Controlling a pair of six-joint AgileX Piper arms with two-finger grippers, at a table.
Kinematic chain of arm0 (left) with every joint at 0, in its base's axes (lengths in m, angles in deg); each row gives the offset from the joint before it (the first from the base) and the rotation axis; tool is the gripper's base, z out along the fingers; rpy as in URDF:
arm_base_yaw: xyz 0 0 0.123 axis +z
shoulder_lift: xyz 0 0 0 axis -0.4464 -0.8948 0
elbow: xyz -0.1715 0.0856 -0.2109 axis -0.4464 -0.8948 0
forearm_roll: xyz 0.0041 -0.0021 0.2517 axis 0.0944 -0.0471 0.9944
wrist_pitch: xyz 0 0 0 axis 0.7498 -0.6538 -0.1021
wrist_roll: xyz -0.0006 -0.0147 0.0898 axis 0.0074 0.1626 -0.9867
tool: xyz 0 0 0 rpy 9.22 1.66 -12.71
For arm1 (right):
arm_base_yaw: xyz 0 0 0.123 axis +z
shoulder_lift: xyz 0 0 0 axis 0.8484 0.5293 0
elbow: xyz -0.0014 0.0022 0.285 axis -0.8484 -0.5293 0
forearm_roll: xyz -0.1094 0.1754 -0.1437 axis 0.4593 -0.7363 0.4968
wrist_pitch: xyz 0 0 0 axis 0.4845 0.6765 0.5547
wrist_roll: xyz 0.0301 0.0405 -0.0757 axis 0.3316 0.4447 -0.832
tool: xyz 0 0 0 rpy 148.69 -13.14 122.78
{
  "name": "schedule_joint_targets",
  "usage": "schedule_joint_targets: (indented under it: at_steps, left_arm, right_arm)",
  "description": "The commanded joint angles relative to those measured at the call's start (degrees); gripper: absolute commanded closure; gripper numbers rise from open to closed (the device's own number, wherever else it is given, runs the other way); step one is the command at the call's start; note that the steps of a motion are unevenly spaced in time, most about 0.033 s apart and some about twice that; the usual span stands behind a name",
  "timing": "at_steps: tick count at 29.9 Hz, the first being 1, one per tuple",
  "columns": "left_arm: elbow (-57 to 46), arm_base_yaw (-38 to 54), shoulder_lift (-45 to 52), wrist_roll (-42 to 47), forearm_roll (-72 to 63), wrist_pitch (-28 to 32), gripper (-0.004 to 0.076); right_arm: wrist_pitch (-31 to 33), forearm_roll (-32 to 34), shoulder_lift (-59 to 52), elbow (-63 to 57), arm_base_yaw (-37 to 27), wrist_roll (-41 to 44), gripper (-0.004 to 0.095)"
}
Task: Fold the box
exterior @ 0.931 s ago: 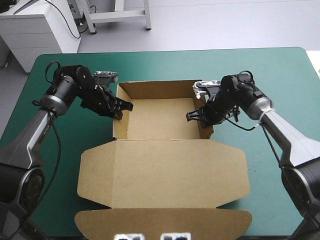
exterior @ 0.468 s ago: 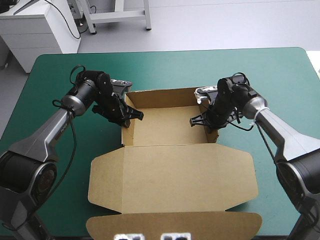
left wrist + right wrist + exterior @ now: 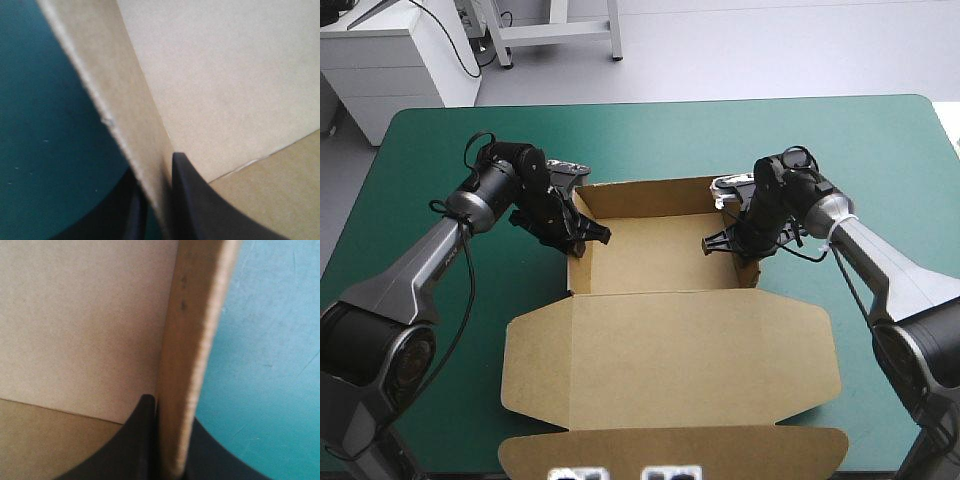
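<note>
Box [image 3: 670, 340] of plain matte brown board sits mid-tabletop [image 3: 880, 140] before you: an open tray at the far end, its lid with rounded corners lying flat toward the near edge. Your left pincer [image 3: 588, 238] is nipped onto the tray's upright left wall [image 3: 576, 272], one black finger each side. Your right pincer [image 3: 720, 243] grips the right wall [image 3: 752, 272] likewise.

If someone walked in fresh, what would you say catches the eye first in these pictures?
The brown box dominates the table: an open tray with raised walls, its lid lying flat toward the near edge. The left gripper pinches its left wall, the right gripper its right wall.
</note>
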Motion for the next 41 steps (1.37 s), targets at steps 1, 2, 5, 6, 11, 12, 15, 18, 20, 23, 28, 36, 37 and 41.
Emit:
schedule_joint_targets:
  at_steps: [1,2,5,6,11,12,15,18,20,23,28,36,37,41]
  left_arm:
    - [1.6,-0.3,3.0,-1.4,-2.8,-0.4,0.054]
    - [1.6,-0.3,3.0,-1.1,-2.7,-0.4,0.0503]
    - [1.9,-0.3,3.0,-1.3,-2.7,-1.0,0.0388]
    - [2.3,-0.3,3.0,-1.3,-2.7,-1.3,0.0344]
    - [5.4,-0.3,3.0,-0.2,-3.0,-2.2,0.0212]
    - [6.5,-0.3,3.0,0.0,-3.1,-2.7,0.0212]
    - [10.7,-0.3,3.0,0.0,-2.6,-4.1,0.0212]
    - [14.5,-0.3,3.7,0.0,-2.6,-4.1,0.0212]
    - [16.7,-0.3,4.7,0.0,-2.4,-4.1,0.0212]
    - [19.0,-0.2,6.8,-0.1,-0.7,-4.1,0.0212]
    - [19.3,-0.2,12.6,-2.6,5.5,-4.1,0.0281]
    - [17.8,-0.2,24.0,-10.0,6.8,-4.1,0.0731]
    - [16.7,-0.2,25.7,-10.5,7.5,-4.1,0.073]
    - [8.8,-0.2,33.0,-10.5,9.7,-4.1,0.073]
  right_arm:
    - [-0.3,0.1,-2.5,1.8,-0.1,-3.3,0.0712]
    - [-0.3,0.0,-2.5,1.8,-0.1,-3.4,0.0631]
    - [-0.4,-0.1,-2.8,1.8,-0.1,-3.4,0.0381]
    - [-0.8,0.1,-2.9,1.8,-0.1,-3.4,0.0313]
    - [-2.9,0.3,-4.3,1.8,-0.1,-3.4,0.0143]
    - [-3.2,0.3,-4.6,1.8,-0.1,-3.4,0.0143]
    - [-3.8,0.6,-5.7,1.9,-0.1,-3.4,0.0143]
    - [-2.6,1.0,-6.8,3.0,-0.1,-3.4,0.0143]
    - [-2.3,1.5,-7.7,3.4,-0.1,-3.4,0.0143]
    - [-1.9,2.1,-9.2,4.0,-0.1,-3.4,0.0143]
    - [-1.6,2.1,-11.8,4.5,-0.1,-3.6,0.0143]
    - [-1.7,3.5,-13.0,4.5,-0.1,-4.2,0.0143]
    - [-2.0,3.5,-13.0,4.5,-0.1,-4.2,0.0143]
    - [-3.4,3.3,-13.0,4.5,-0.1,-4.2,0.0143]
